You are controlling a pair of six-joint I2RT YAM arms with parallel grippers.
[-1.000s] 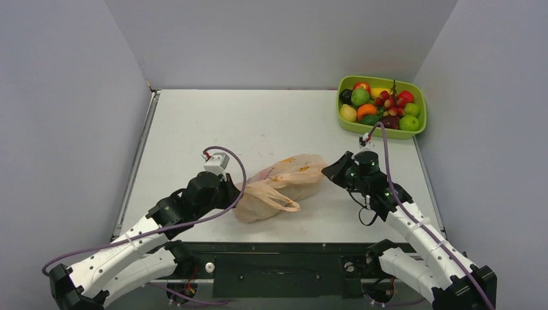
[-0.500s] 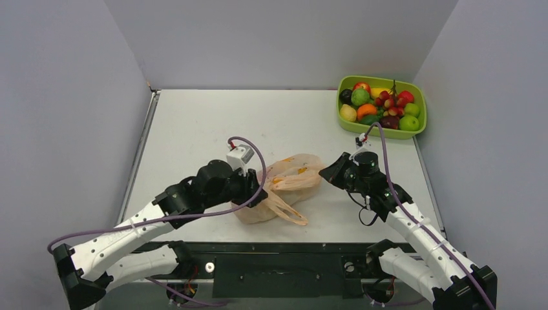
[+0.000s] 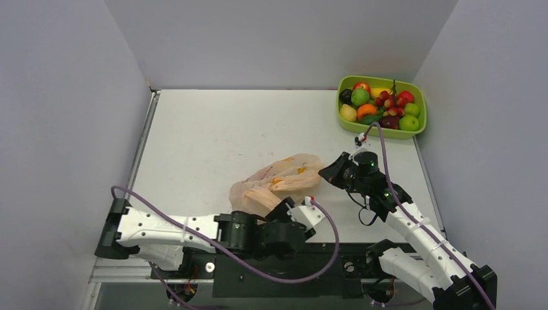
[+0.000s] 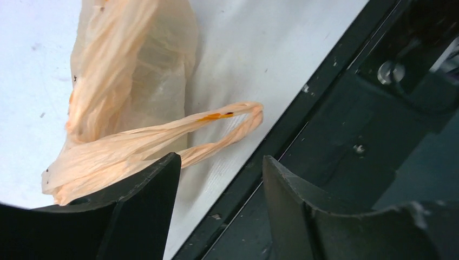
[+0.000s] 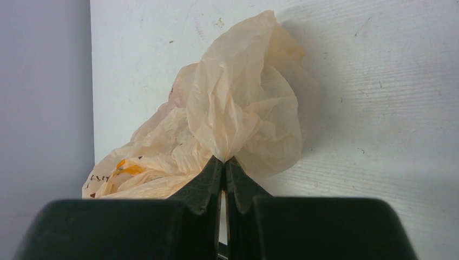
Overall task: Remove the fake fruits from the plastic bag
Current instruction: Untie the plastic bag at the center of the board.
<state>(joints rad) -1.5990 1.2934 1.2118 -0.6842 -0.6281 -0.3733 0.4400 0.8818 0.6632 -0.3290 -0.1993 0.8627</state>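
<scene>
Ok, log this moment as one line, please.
left pincer: open near loop handle | right pincer: shut on thin peach-orange plastic bag | glossy toy fruits: in lime-green rectangular tray

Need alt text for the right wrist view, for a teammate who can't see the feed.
The right claw is shut on a pinch of the crumpled peach plastic bag, which lies on the white table. Small orange printed marks show on the bag's lower left.

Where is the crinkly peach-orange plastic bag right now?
Top view: the crinkly peach-orange plastic bag lies near the table's front edge, centre, its right end pinched by the right gripper.
</scene>
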